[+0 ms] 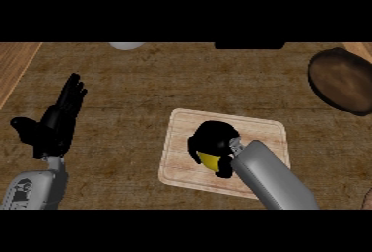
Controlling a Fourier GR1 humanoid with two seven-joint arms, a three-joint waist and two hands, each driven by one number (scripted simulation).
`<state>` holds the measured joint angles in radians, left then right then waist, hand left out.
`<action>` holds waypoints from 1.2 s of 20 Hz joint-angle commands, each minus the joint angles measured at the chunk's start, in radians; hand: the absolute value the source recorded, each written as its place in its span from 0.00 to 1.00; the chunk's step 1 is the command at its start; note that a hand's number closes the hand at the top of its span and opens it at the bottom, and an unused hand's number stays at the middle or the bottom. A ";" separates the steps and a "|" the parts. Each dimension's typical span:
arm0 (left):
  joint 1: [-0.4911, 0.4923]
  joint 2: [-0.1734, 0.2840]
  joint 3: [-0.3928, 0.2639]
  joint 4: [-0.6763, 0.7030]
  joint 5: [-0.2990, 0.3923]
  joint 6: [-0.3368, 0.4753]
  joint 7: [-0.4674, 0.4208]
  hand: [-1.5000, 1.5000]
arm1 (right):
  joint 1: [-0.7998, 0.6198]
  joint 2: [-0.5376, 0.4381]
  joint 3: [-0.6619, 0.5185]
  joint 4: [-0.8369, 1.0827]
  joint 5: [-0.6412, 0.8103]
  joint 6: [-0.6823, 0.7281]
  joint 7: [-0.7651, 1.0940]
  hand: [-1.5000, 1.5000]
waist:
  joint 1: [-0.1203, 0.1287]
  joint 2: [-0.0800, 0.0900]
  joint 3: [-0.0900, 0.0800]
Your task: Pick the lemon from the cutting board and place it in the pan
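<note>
I'm looking down at the counter and my right hand (213, 139) is sitting over the cutting board (185, 172) in the lower centre of the frame, its fingers curling round the lemon (210, 160). Only a patch of yellow is showing under the black fingers, so the lemon is sitting at the middle of the board, inside my grasp; I can't tell whether it is lifting off the wood yet. The grasp looks made, then, and I'm judging the carry and the release as still to do. The pan (341, 81) is waiting at the upper right edge of the frame, well apart from the board, and nothing is showing inside it. My left hand (54, 123) is resting at the left of the frame, fingers straight and pointing up, holding nothing. Counting now: 1 lemon, 1 cutting board, 1 pan, 2 hands. I'm also seeing 1 pale round object (126, 46) cut off at the top edge.
</note>
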<state>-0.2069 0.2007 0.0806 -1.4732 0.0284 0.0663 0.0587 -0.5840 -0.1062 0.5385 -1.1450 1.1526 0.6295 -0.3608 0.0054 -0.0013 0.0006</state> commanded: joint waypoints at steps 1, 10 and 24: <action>-0.016 -0.004 0.013 -0.005 -0.005 0.005 0.032 0.50 | 0.050 0.017 0.019 -0.015 0.055 -0.035 -0.027 1.00 | -0.003 0.001 -0.001; 0.002 -0.004 0.023 -0.041 -0.019 0.023 0.046 0.50 | 0.200 -0.032 -0.176 -0.085 0.032 -0.124 0.111 1.00 | -0.038 -0.006 0.000; 0.007 0.009 0.036 -0.027 0.006 -0.014 0.030 0.50 | 0.411 -0.105 -0.611 -0.694 -0.185 -0.293 0.294 1.00 | -0.034 -0.005 -0.001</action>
<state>-0.1770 0.2087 0.1210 -1.5047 0.0262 0.0655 0.0799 -0.1899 -0.2083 0.0312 -1.6945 1.0444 0.3228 -0.1065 -0.0449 -0.0113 -0.0004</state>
